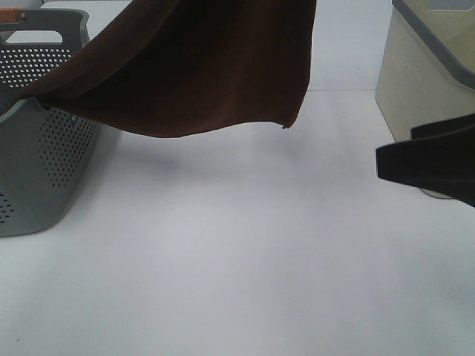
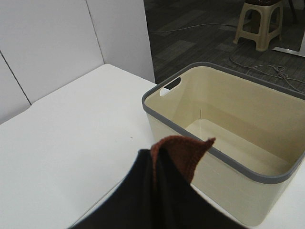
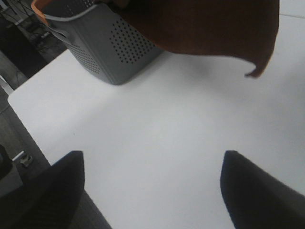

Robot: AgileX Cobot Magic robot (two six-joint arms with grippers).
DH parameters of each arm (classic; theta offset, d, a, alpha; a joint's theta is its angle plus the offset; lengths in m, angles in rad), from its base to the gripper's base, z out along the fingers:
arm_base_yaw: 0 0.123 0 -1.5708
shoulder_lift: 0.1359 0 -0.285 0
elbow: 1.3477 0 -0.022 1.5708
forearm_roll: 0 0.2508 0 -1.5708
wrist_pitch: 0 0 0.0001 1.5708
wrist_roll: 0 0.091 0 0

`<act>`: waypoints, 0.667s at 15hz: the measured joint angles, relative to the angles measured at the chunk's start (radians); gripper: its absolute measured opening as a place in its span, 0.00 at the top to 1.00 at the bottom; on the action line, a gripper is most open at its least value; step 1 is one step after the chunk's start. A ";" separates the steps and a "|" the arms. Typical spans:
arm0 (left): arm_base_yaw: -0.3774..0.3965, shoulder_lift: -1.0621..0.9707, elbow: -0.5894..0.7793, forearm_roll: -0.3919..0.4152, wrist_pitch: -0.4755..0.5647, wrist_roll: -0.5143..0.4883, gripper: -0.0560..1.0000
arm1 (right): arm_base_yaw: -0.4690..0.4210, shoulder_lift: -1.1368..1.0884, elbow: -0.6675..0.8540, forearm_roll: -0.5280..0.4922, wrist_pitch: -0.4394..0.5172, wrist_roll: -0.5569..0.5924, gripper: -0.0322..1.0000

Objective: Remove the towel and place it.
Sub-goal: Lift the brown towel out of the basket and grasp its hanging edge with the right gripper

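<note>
towel: the maroon towel [image 1: 200, 67] is up in the air, hanging in a big sag right beside the grey basket [image 1: 44, 148]. One end trails over the basket's rim. The free corner dangles on the side away from the basket, clear of the table [image 1: 237, 282].
left gripper: my left gripper [image 2: 155, 156] is pinched tight on a corner of the towel, with a little red tip poking out past the fingers. It isn't in the overhead shot; I'm guessing it's above the frame.
right gripper: my right gripper [image 3: 152, 164] has its jaws spread wide with nothing in them. It hovers over bare table, well apart from the basket, and the towel hangs between the two.
beige bin: the beige bin [image 2: 238, 102] sits across the table from the basket and looks empty from what I can see. It's probably the drop spot, but that's just my read.
done: grab and lift, and most of the cloth is out of the basket.
left to do: get that trailing end off the basket rim, carry the towel away from the basket, and set it down. I'd call it roughly halfway.
</note>
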 joint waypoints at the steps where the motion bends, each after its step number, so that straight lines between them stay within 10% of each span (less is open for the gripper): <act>1: 0.000 0.000 0.000 -0.001 0.000 0.000 0.95 | 0.000 0.083 -0.004 0.103 -0.002 -0.126 0.25; 5: 0.000 0.000 0.000 -0.026 0.000 0.000 0.95 | 0.000 0.350 -0.026 0.431 -0.012 -0.566 0.25; 10: 0.000 0.000 0.000 -0.046 -0.007 0.000 0.95 | 0.009 0.578 -0.107 0.560 -0.021 -0.761 0.25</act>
